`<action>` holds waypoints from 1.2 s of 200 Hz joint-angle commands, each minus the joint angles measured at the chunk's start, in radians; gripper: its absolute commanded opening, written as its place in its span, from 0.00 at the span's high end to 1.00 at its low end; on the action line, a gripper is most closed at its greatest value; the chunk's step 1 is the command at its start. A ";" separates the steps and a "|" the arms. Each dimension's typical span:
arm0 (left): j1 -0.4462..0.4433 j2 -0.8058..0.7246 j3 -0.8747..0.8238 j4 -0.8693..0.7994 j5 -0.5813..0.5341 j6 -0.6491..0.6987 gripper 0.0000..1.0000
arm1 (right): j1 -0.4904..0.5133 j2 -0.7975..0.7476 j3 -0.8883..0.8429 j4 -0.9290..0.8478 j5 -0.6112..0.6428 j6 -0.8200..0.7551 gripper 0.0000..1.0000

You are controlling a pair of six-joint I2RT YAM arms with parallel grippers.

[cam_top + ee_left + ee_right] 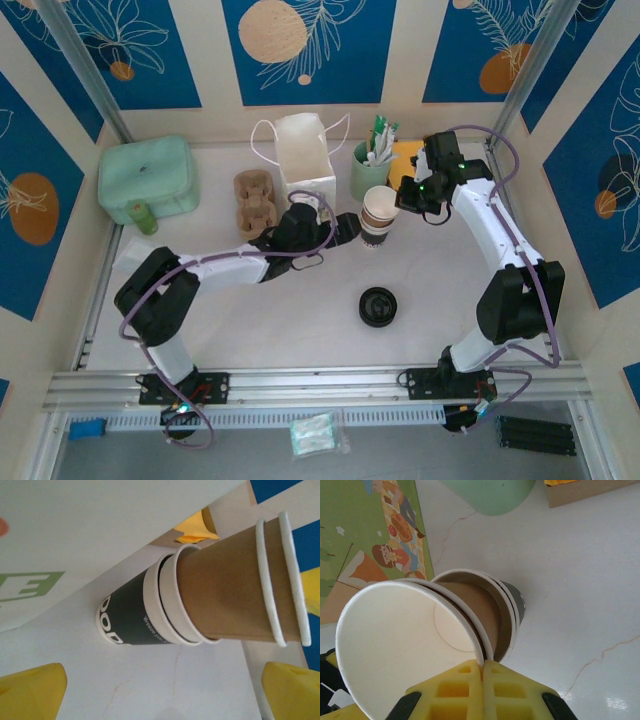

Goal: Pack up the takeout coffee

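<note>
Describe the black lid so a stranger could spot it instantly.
From the white paper bag at the back, come forward past the stacked cups. The black lid lies alone on the tabletop: low and dark, unlike those tall cups.

Top cam sits high up behind the arm bases point(185, 385), looking down across the whole white table point(300, 330). Left wrist cam is right up close, side-on to the stack of paper cups point(200, 600). Right wrist cam stares down into that stack's top kraft cup point(405, 645).
</note>
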 commanded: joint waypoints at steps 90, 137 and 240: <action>-0.017 0.080 0.062 0.124 -0.031 -0.060 0.00 | -0.009 -0.001 -0.013 0.014 -0.053 0.008 1.00; -0.018 0.090 0.064 0.162 -0.032 -0.065 0.01 | -0.009 0.004 -0.013 0.018 -0.061 0.010 1.00; -0.019 0.128 0.074 0.208 -0.035 -0.084 0.01 | -0.006 0.005 -0.021 0.028 -0.076 0.014 1.00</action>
